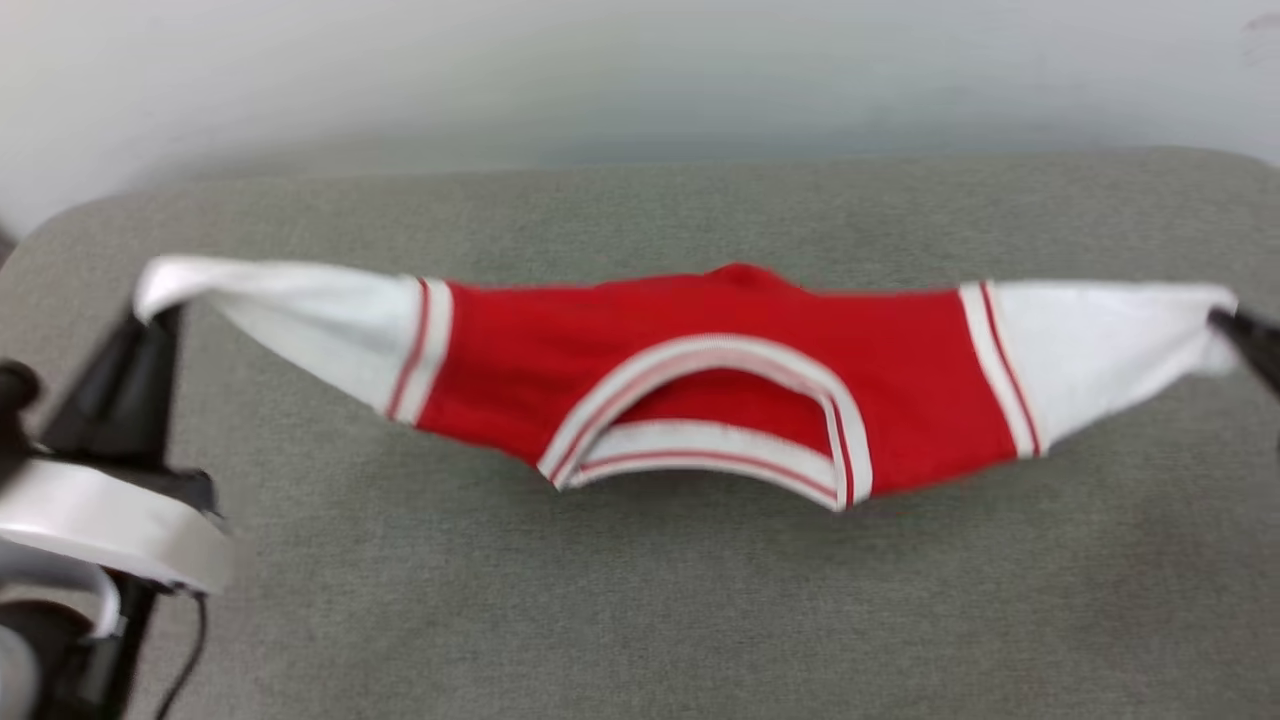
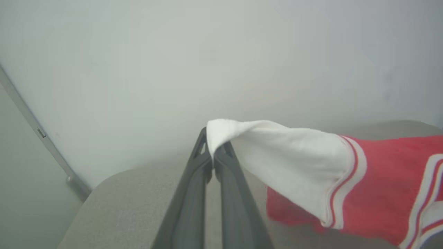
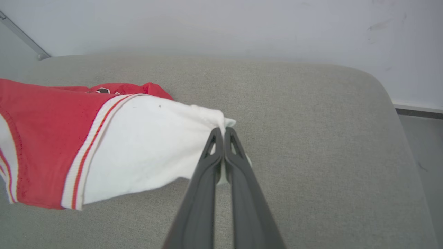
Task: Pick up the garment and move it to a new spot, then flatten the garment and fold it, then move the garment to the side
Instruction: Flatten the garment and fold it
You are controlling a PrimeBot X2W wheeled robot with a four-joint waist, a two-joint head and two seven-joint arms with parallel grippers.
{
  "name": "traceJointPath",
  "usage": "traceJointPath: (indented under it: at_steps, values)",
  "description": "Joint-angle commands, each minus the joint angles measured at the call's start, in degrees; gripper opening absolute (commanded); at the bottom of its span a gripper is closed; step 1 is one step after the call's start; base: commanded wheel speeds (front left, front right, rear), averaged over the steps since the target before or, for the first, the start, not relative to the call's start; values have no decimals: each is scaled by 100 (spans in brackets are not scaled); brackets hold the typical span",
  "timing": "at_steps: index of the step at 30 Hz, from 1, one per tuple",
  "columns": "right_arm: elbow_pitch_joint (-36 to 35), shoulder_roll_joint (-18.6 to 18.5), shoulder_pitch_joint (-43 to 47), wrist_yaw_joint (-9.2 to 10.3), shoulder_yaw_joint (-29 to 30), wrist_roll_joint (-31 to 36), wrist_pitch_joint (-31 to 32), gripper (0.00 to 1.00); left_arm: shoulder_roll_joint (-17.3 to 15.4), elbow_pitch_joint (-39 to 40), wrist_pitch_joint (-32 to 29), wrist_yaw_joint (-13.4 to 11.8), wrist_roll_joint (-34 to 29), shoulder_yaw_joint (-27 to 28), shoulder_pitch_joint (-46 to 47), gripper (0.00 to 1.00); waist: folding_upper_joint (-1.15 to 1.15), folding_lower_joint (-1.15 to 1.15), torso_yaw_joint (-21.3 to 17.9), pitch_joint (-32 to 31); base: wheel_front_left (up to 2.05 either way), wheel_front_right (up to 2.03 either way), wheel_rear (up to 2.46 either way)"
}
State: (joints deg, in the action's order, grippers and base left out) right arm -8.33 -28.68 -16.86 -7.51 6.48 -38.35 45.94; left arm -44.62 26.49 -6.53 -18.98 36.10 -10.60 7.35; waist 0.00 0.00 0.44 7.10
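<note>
The garment, a red T-shirt with white sleeves and striped trim, hangs stretched between both grippers above the grey table. Its striped collar faces me and sags toward the table. My left gripper is shut on the tip of the left white sleeve; in the left wrist view the left gripper has its two dark fingers pinched together on white cloth. My right gripper is shut on the right sleeve's tip; the right wrist view shows the right gripper with its fingers together. The garment's lower body lies bunched behind.
The grey fabric-covered table has rounded corners and stands against a pale wall. A grey rail runs down the wall at the left. Bare table surface lies in front of and behind the garment.
</note>
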Motion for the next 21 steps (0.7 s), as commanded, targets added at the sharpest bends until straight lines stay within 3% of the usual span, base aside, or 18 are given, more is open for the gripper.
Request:
traceJointPath:
  at_steps: [1,7,13,21]
  values:
    - [-43,-29,-109,4,20,-48,24,0,-32,46,16,-4,31,59,73,0,0,0,-70,-60,0,0,0]
    - [-541,-47,-983,4,113,-288,39,0,-370,409,-84,21,264,674,426,0,0,0,-205,-137,0,0,0]
    - [-764,-150,-1744,4,29,-88,-128,0,-666,594,-220,-50,418,1231,796,0,0,0,-290,-58,0,0,0]
    - [-459,-122,-2709,4,-138,214,-453,0,-974,248,-383,67,507,1335,1852,0,0,0,-310,431,0,0,0]
